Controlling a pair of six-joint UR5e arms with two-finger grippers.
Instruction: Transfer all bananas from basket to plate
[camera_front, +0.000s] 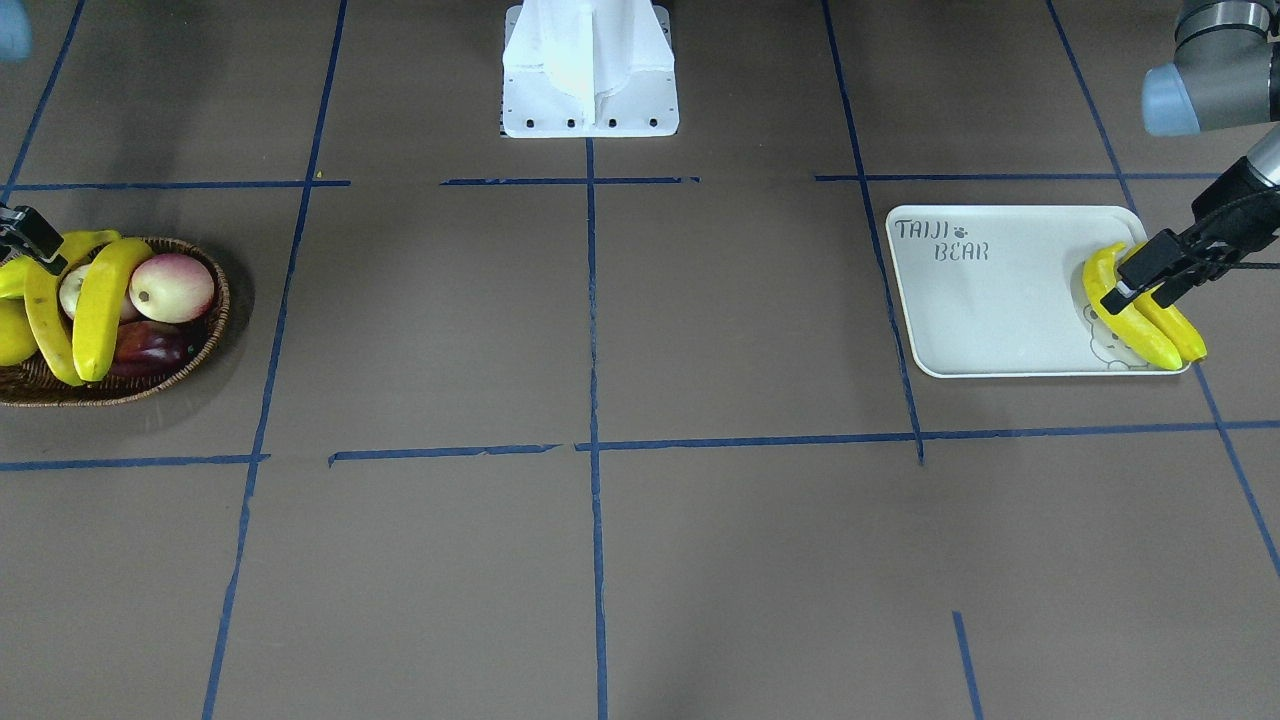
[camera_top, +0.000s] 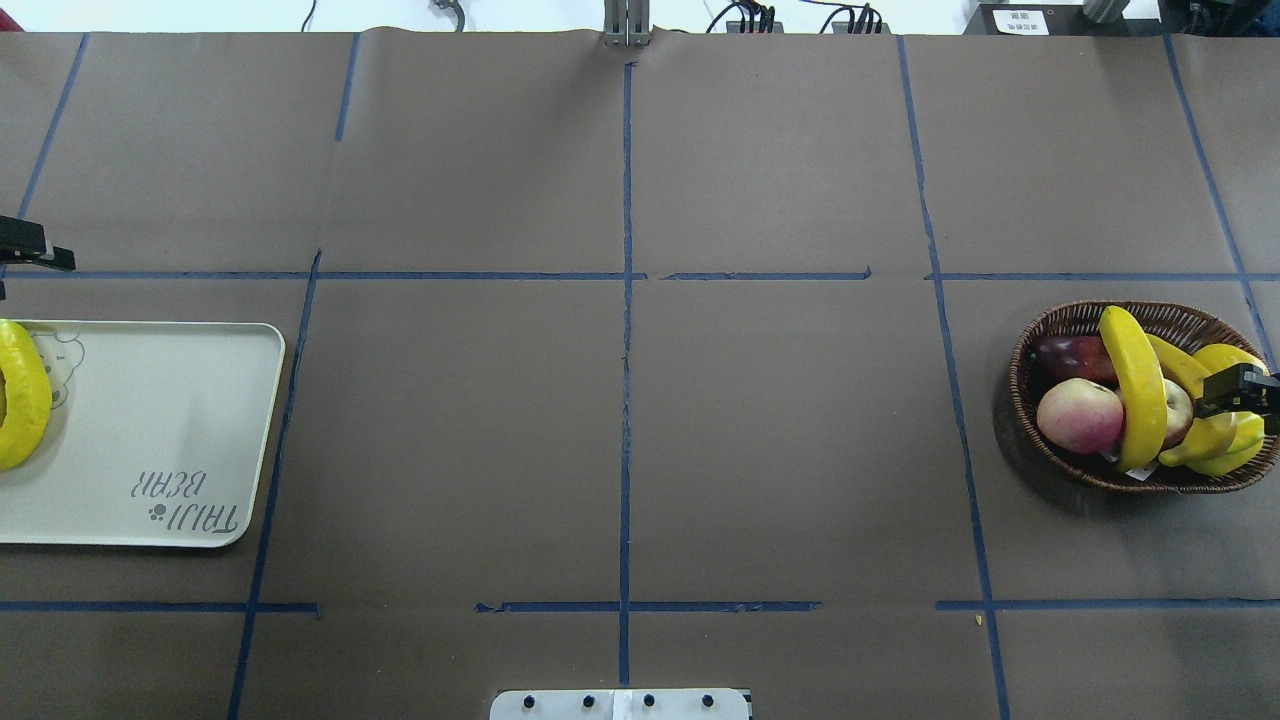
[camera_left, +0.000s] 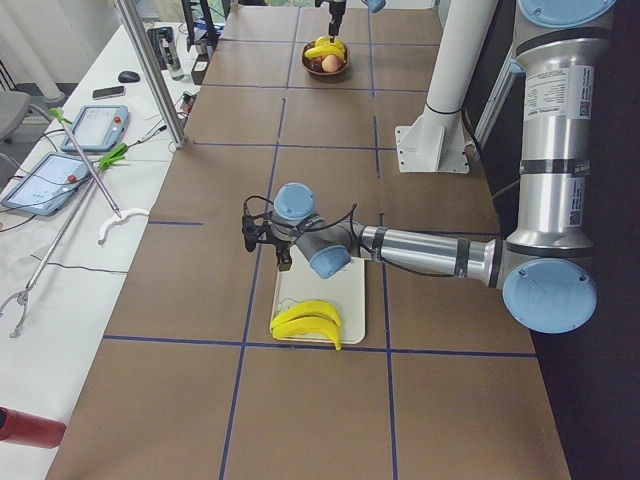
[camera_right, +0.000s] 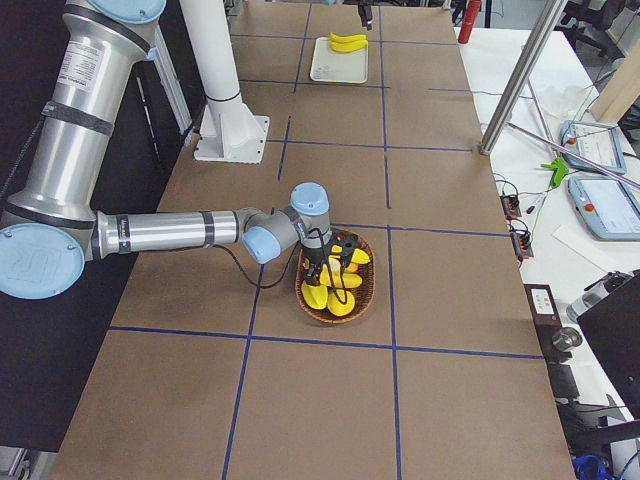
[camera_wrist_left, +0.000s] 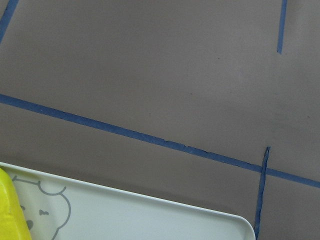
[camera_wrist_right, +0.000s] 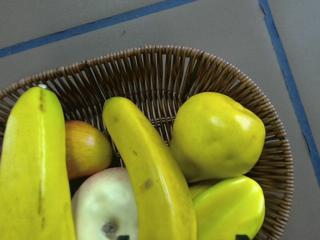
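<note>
Two bananas (camera_front: 1125, 315) lie side by side at one end of the white "TAIJI BEAR" plate (camera_front: 990, 300), over its bear drawing. My left gripper (camera_front: 1135, 298) hovers high up, off to the side of them, jaws apart and empty. Two more bananas (camera_top: 1135, 390) lie across the brown wicker basket (camera_top: 1080, 320); they also show in the right wrist view (camera_wrist_right: 150, 185). My right gripper (camera_top: 1235, 392) is open low over the basket, its fingertips either side of the middle banana and a yellow-green fruit.
The basket also holds a plump yellow pear (camera_wrist_right: 217, 135), a yellow-green fruit (camera_wrist_right: 232, 207), pink-cream round fruits (camera_top: 1080, 415) and a dark purple fruit (camera_top: 1065, 355). The white robot base (camera_front: 590, 80) stands between plate and basket. Blue tape lines cross the brown table.
</note>
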